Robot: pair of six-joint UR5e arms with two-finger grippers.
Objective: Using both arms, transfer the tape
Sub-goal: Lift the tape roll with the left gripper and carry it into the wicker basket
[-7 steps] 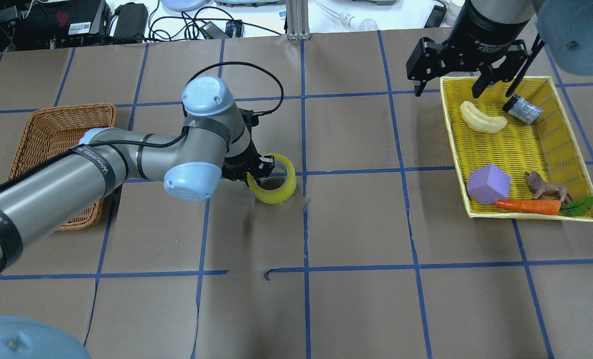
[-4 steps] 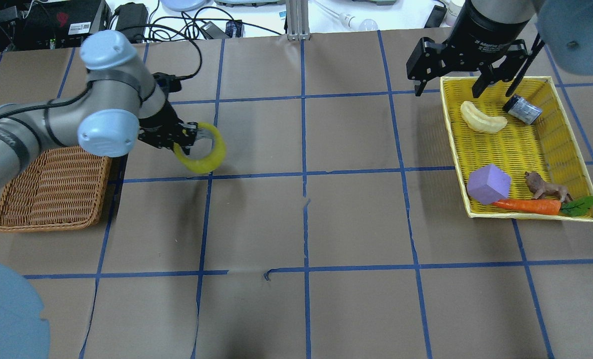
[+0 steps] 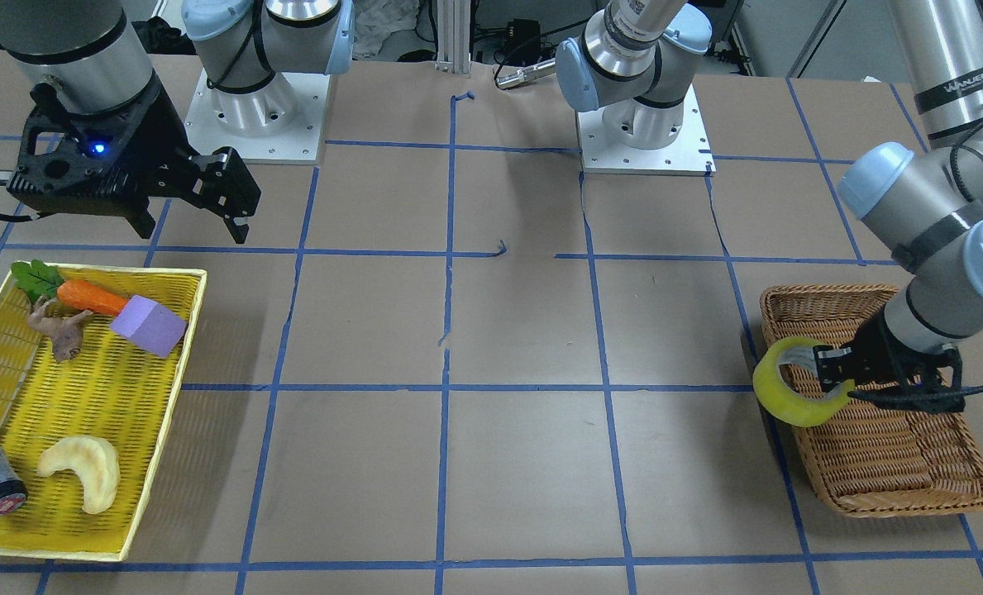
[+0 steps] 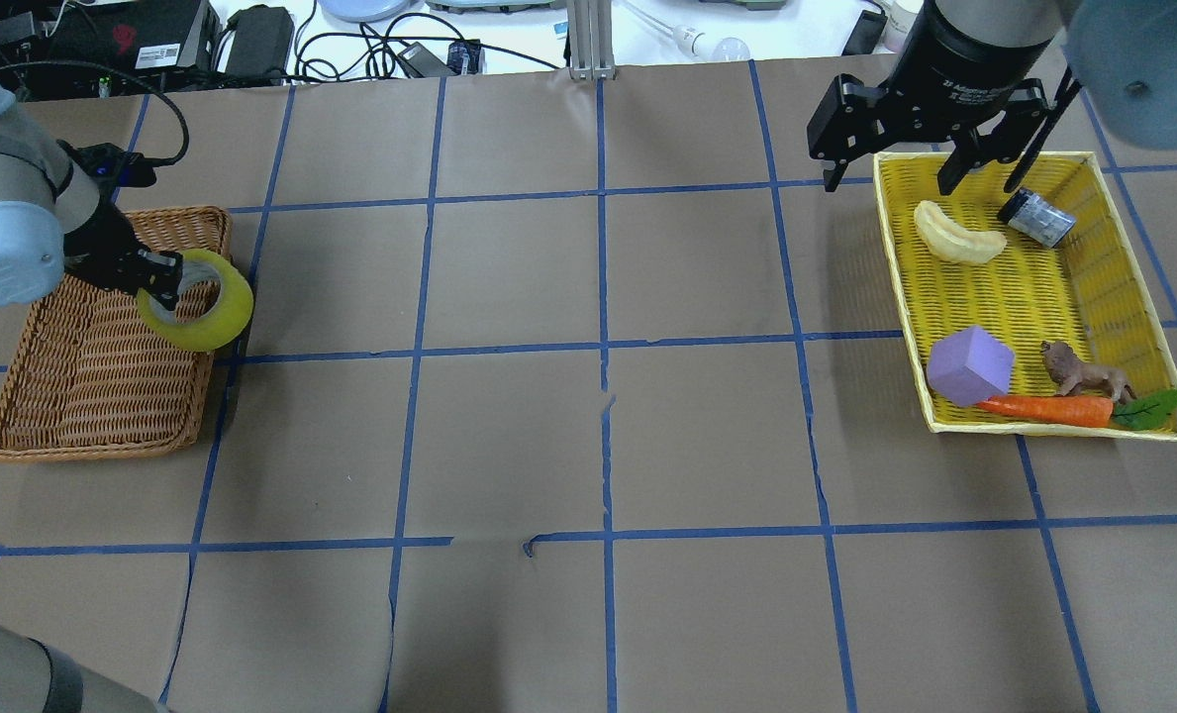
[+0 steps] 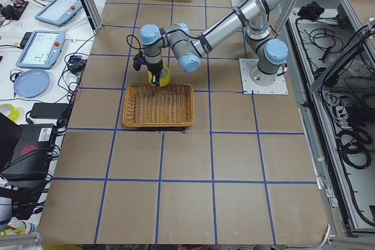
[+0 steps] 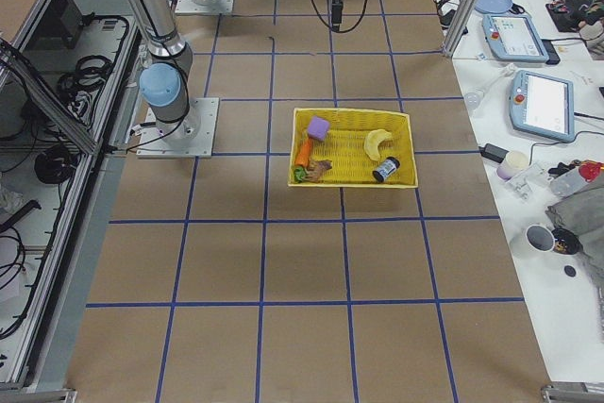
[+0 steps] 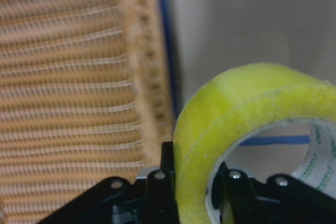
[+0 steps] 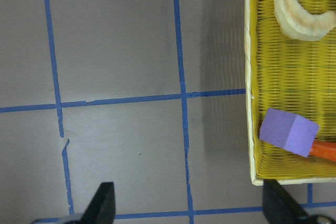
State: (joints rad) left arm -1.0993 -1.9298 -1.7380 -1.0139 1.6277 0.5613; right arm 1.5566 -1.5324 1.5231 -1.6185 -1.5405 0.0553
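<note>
The left pincer [image 4: 162, 287] is clamped on the tape [image 4: 235, 309], pinching the wall of the ring: in the left wrist view one finger sits inside the roll's pale core and the other outside it, with the yellow-green tape [image 7: 236, 108] standing on edge between them. The roll hangs at the rim of the wicker basket [image 4: 93, 396] that faces the middle of the tabletop [image 4: 598, 446], straddling that rim so that part of it is over the weave and part over the brown paper. Seen from across the table, the tape [image 3: 789, 405] sticks out past the basket's [image 3: 871, 463] edge while the left pincer [image 3: 834, 372] is over the basket's inside. Whether the roll touches the rim I cannot tell. The right pincer [image 4: 890, 178] is spread wide and holds nothing, hovering well apart from the tape, above the corner of the yellow tray [image 4: 905, 297]. In that tray lie a banana-shaped piece [image 4: 956, 238], a small grey cylinder [image 4: 1038, 218], a purple block [image 4: 969, 364], a carrot [image 4: 1048, 408] and a toy lion [image 4: 1083, 371].
</note>
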